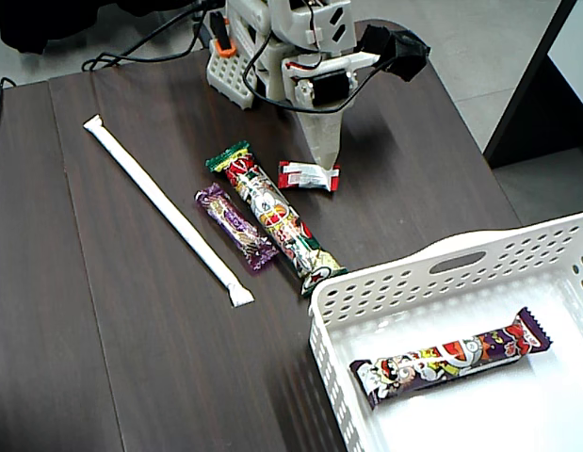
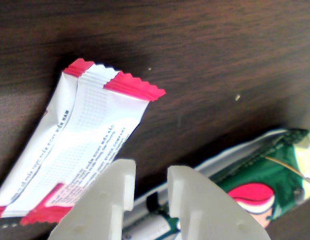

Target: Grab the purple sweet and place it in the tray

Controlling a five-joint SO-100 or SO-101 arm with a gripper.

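claw covers green sweet partly; red-white sweet corner cropped

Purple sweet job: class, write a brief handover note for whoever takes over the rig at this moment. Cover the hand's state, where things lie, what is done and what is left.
The hand is barely open and empty, pointing down low over the red-and-white sweet.
The purple sweet lies flat on the table, just left of the green bar in the fixed view.
The tray sits at lower right and holds one printed bar.
Done: the purple sweet is not yet grasped.
Left: shift the hand to the purple sweet, grasp it, carry it to the tray, release.
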